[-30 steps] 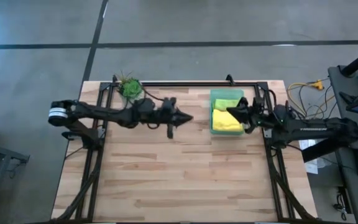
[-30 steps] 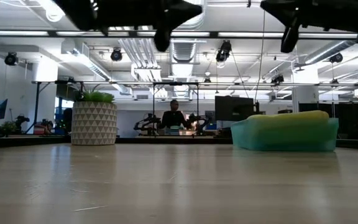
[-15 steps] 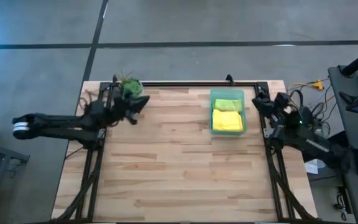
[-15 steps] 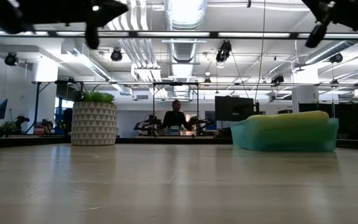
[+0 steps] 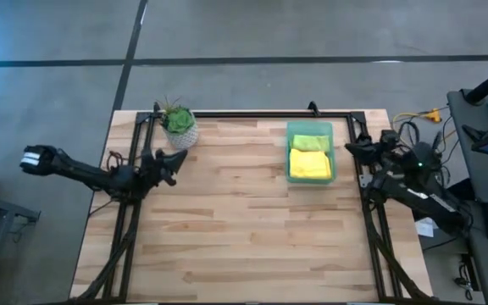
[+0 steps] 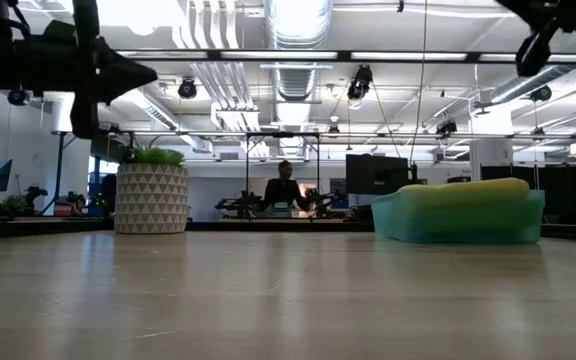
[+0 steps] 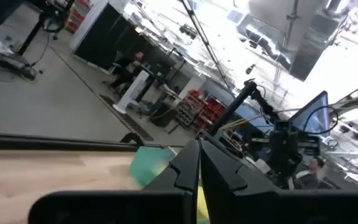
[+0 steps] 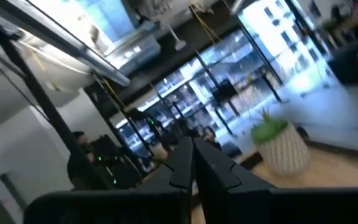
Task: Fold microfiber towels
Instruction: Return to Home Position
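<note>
While seemingly homing: left gripper [image 5: 179, 156], right gripper [image 5: 349, 147] pressed together, empty; bright yellow microfiber towel [image 5: 309, 165] binned between; next, park.

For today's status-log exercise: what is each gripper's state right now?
Left gripper: shut, holding nothing, beside the potted plant.
Right gripper: shut, holding nothing, right of the green bin.
</note>
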Motion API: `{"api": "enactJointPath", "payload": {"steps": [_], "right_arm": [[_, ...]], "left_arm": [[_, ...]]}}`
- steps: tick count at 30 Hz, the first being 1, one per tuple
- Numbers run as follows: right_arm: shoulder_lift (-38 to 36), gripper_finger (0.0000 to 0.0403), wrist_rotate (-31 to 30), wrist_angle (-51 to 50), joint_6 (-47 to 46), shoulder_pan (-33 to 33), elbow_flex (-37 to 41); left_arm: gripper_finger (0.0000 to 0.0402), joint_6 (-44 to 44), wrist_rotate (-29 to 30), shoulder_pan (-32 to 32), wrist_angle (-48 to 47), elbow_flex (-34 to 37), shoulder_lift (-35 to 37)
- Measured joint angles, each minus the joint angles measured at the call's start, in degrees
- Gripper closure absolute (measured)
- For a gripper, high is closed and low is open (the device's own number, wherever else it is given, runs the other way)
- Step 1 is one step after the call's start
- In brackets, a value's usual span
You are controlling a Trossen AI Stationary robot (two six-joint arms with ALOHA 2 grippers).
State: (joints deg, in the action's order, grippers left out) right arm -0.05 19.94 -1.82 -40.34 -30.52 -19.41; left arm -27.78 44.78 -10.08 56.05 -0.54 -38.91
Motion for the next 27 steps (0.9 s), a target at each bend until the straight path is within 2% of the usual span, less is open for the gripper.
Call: {"api": "enactJointPath", "payload": {"steps": [3, 11, 13, 21, 24, 27], "right_arm": [[0.15, 0.0394, -0.31, 1.46, -1.61, 0.95, 2.79], [-0.02, 0.0394, -0.54, 30.67, -17.03, 6.11, 17.19], [0.03, 0.0394, -1.87, 33.8, -18.48, 8.79, 19.01], [0.02, 0.0394, -10.92, 31.35, -12.35, 23.85, 18.86], [0.02, 0.0394, -14.05, 24.3, -8.21, 30.38, 18.87], [0.02, 0.0394, -17.32, 15.09, -4.14, 35.06, 18.89]], "left_arm": [[0.0401, -0.27, 2.57, -1.47, 0.08, 0.09, -0.72], [0.0401, -0.36, 2.42, -1.58, 4.93, 0.14, -5.19], [0.0401, -0.35, 2.17, -1.6, 5.94, 0.16, -6.08], [0.0401, -0.39, 2.03, -2.06, 6.99, 0.21, -7.88], [0.0401, -0.4, 1.46, -2.18, 6.9, 0.24, -8.53], [0.0401, -0.39, -2.25, -2.19, 6.37, 0.25, -9.67]]}}
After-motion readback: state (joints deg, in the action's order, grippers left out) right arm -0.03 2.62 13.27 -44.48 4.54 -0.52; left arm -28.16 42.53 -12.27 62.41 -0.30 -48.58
